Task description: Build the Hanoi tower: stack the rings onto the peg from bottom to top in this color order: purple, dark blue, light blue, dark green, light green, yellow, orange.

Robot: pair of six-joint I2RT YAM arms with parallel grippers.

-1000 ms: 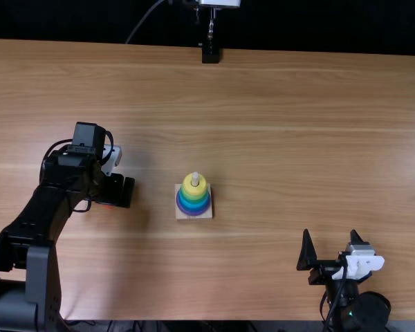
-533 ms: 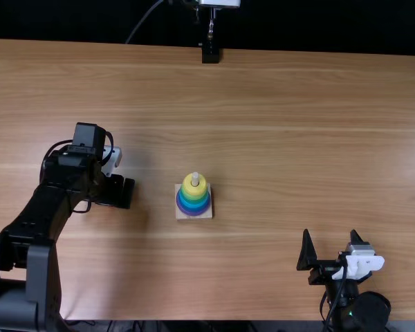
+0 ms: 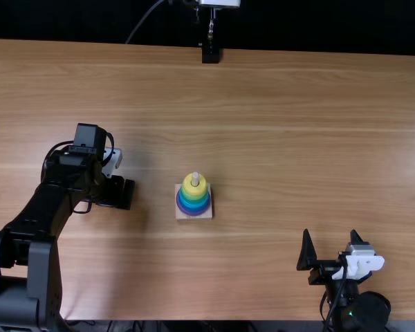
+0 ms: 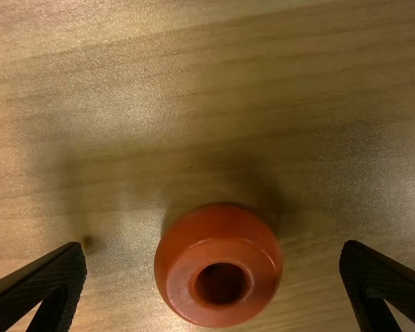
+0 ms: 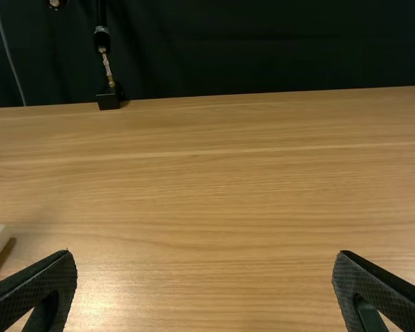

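Left gripper (image 4: 213, 247): over the bench (image 3: 263, 124), at nine o'clock from the tower in the top view (twelve being the far edge); fingers wide, holding nothing.
Orange ring (image 4: 218, 228): flat on the bench, hole upward, between the left fingers but apart from both. Step in hand, as judged: picking up this last ring. Next move: lower if needed, centre, close evenly on its sides, then lift and carry toward three o'clock.
Tower (image 3: 193, 198): on its wooden base (image 3: 194, 216), purple lowest and yellow ring (image 3: 194, 188) uppermost; the peg tip (image 3: 195, 178) stands free for the orange ring's hole.
Right gripper (image 5: 206, 253): between three and four o'clock from the tower; fingers wide, nothing between them; probably not needed here.
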